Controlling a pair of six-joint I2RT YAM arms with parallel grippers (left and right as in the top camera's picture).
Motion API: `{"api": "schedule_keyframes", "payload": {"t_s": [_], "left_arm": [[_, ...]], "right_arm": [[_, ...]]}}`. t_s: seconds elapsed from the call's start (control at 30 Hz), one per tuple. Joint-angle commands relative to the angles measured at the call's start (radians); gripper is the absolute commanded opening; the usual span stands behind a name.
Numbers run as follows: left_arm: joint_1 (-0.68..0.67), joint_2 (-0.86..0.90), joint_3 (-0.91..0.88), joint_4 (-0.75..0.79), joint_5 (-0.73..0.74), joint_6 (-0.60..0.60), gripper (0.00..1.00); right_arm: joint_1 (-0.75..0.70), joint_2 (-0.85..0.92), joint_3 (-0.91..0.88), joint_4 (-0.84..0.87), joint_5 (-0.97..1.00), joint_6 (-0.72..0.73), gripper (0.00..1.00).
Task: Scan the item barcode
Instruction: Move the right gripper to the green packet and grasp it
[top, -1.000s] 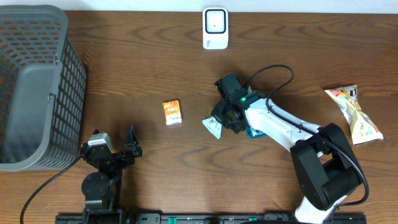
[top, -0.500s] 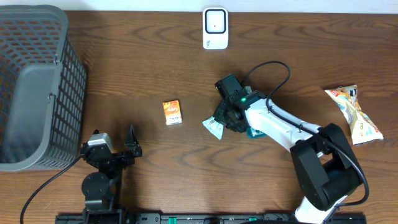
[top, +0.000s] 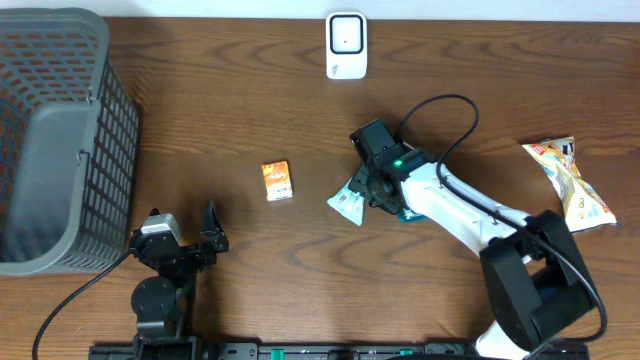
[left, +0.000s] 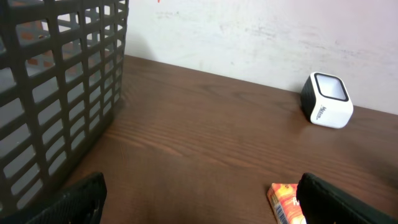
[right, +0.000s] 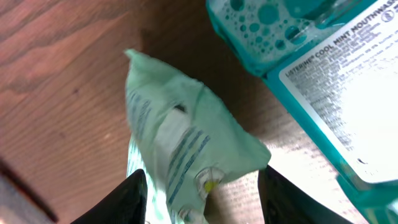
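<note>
The right end effector (right: 203, 183) stands over the pale green foil sachet with a printed barcode (top: 347, 203), fingers parted about half-way, one on each side of the sachet, which lies flat on the dark wood counter (top: 250, 100) near its middle. Just beside the sachet, on the arm's side, lies the teal cardboard mouthwash box (right: 323, 93); in the overhead view the right arm covers most of this box. The white, rounded barcode scanner (top: 346, 45) stands at the far edge of the counter, well apart from the sachet; the span between them is mostly bare counter, and a black looped cable (top: 440, 115) lies to the right of it. A small orange carton (top: 277, 181) lies to the left of the sachet, apart from it. The grey plastic lattice basket (top: 115, 140) occupies the far left corner. A yellow-and-white snack packet (top: 575, 185) lies near the right edge. The left end effector (left: 202, 202) rests at the near left, fingers spread wide and holding nothing.
</note>
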Motion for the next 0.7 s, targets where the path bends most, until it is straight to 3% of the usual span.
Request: {"api": "schedule_keyframes", "payload": {"t_s": [0.0,0.13,0.23,0.47,0.67], "left_arm": [[0.002,-0.001,-0.027,-0.021,-0.006,-0.009,0.98],[0.002,-0.001,-0.027,-0.021,-0.006,-0.009,0.98],[0.002,-0.001,-0.027,-0.021,-0.006,-0.009,0.98],[0.002,-0.001,-0.027,-0.021,-0.006,-0.009,0.98],[0.002,-0.001,-0.027,-0.021,-0.006,-0.009,0.98]], "right_arm": [[-0.003,0.053,-0.011,0.015,0.033,0.037,0.5],[-0.003,0.093,-0.011,0.039,0.029,0.037,0.31],[-0.003,0.104,-0.011,0.042,0.03,0.037,0.03],[-0.01,0.061,-0.011,0.043,-0.023,-0.061,0.01],[-0.024,-0.071,-0.011,0.092,-0.174,-0.508,0.01]]}}
